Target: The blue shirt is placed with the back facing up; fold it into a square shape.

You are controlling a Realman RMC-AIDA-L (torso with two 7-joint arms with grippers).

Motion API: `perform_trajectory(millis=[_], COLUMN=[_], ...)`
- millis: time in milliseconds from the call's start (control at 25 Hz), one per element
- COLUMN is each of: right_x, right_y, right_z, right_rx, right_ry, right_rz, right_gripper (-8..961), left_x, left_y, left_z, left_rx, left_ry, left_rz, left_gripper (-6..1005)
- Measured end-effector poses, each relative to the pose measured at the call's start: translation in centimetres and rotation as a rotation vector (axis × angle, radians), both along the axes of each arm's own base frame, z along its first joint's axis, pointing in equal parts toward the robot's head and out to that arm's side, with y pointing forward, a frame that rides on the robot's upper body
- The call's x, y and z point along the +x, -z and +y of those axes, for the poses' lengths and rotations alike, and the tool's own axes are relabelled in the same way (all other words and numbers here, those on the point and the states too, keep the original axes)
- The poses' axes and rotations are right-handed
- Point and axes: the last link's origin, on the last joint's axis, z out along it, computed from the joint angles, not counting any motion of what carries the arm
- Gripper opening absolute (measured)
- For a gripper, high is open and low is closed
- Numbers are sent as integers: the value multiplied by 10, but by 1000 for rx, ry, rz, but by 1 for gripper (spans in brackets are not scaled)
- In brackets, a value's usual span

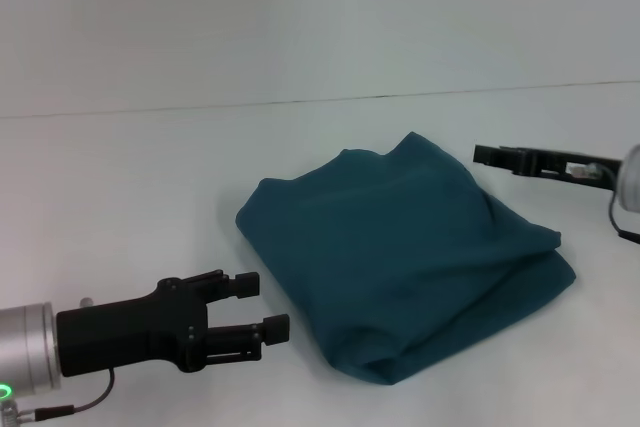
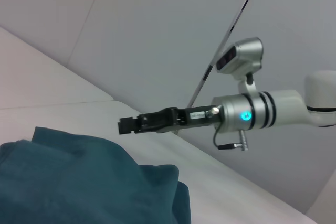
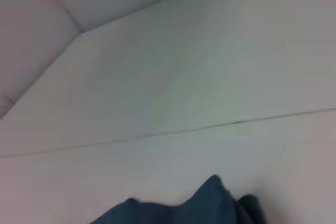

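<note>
The blue shirt (image 1: 400, 257) lies folded into a thick, roughly square bundle in the middle of the white table, plain side showing, with loose layers along its near right edge. My left gripper (image 1: 268, 305) hovers open just off the bundle's near left corner, nothing between its fingers. My right gripper (image 1: 478, 155) hangs beside the bundle's far right corner, seen edge-on and apart from the cloth. In the left wrist view the shirt (image 2: 79, 182) fills the low foreground and the right gripper (image 2: 122, 126) hangs beyond it. A corner of the shirt (image 3: 173, 211) shows in the right wrist view.
The white table (image 1: 150, 177) runs back to a pale wall, with a thin seam (image 1: 300, 100) across its top. Bare tabletop lies on every side of the bundle.
</note>
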Motion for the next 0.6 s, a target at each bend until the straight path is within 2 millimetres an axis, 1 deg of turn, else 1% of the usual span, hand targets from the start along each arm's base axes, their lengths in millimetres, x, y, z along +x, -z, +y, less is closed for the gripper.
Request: perform_trajectory(millis=[40, 400, 600], right_x=[0, 20, 30], right_y=[0, -34, -40], right_z=[0, -28, -35], right_rx=[0, -168, -213], right_ry=[0, 89, 147], right_rz=[0, 82, 65], right_gripper=[407, 615, 748], left_x=[0, 1, 1], left_y=[0, 0, 1], left_z=[0, -1, -1], left_rx=[0, -9, -12], left_ry=[0, 3, 5], left_rz=[0, -5, -2], left_gripper=[873, 873, 874])
